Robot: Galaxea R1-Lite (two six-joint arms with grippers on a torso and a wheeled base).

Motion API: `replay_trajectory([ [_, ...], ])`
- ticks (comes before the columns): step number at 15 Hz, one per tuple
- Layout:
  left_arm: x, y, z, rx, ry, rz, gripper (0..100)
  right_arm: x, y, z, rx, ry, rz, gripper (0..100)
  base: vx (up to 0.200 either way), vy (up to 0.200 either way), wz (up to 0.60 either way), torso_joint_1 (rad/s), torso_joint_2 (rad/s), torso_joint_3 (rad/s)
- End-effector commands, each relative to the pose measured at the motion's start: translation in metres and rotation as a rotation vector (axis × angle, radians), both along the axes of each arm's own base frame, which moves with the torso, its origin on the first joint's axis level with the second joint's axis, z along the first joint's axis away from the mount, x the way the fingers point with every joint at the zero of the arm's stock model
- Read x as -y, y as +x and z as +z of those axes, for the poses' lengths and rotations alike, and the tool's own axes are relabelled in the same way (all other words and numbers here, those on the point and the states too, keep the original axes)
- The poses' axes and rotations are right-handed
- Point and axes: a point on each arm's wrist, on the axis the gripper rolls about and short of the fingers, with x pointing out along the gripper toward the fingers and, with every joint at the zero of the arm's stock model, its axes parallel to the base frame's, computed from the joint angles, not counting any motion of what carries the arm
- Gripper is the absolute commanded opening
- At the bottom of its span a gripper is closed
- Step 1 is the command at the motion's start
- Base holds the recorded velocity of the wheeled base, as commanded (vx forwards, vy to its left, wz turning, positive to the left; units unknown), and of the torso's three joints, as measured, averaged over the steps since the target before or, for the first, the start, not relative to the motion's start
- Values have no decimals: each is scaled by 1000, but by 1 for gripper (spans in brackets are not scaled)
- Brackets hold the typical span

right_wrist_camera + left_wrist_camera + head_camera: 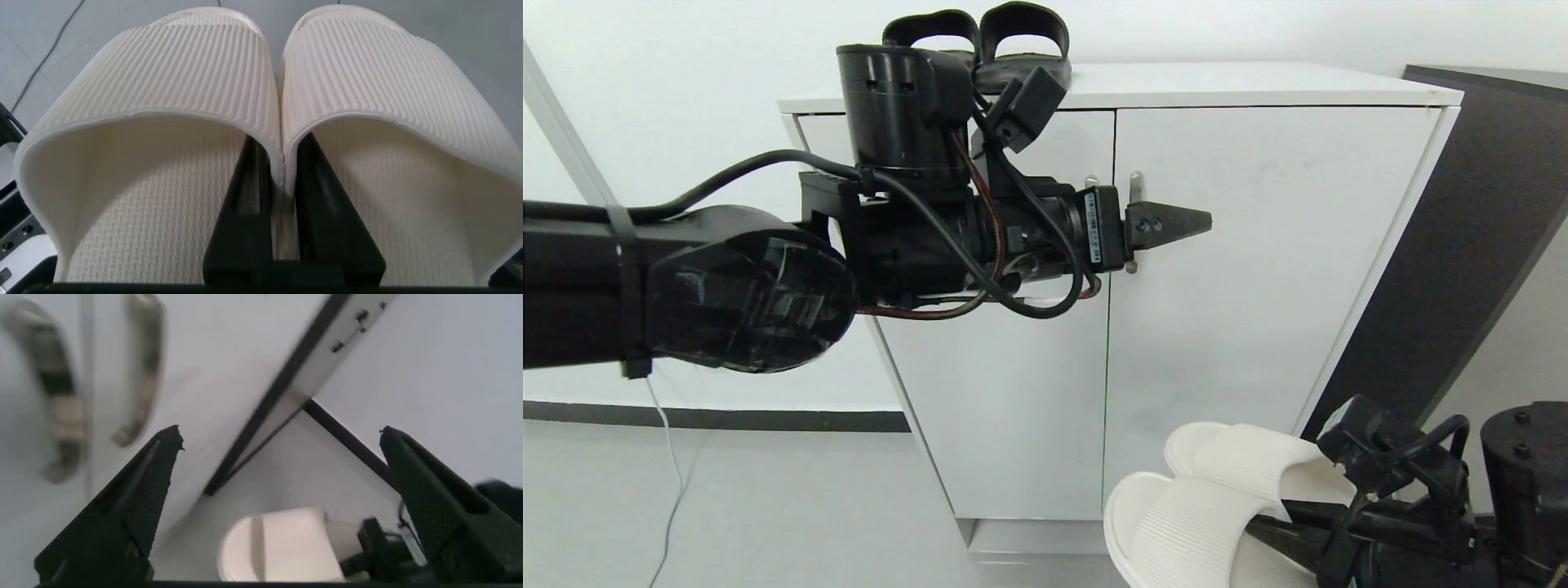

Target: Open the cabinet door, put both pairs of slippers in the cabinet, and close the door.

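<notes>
While the doors (1258, 286) are shut, the left claw (1201, 220) is spread empty near the handles (1135, 184); white slippers (1225, 490) are clamped in the right claw (282, 163).

- Head camera faces the cabinet (1258, 286) front, near.
- Left wrist camera looks past the left fingers (122, 514), close to the handles (139, 367).
- Right wrist camera sits behind the right fingers (245, 204); all views share the white slippers (188, 90).
</notes>
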Motion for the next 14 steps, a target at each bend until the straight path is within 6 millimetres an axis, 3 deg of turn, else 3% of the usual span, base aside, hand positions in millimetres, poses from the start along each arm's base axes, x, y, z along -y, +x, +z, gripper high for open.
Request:
replay_trajectory([
  [1,-1,8,-1,2,-1,26,100,0,0,0,-1,-1,1,0,0,0,0,0,0,0],
  [7,9,27,0,24,-8,143,100,1,-1,0,2,3,2,0,0,0,0,0,0,0],
  [14,21,38,3,43,-27,139,100,1,-4,1,4,5,11,0,0,0,0,0,0,0],
])
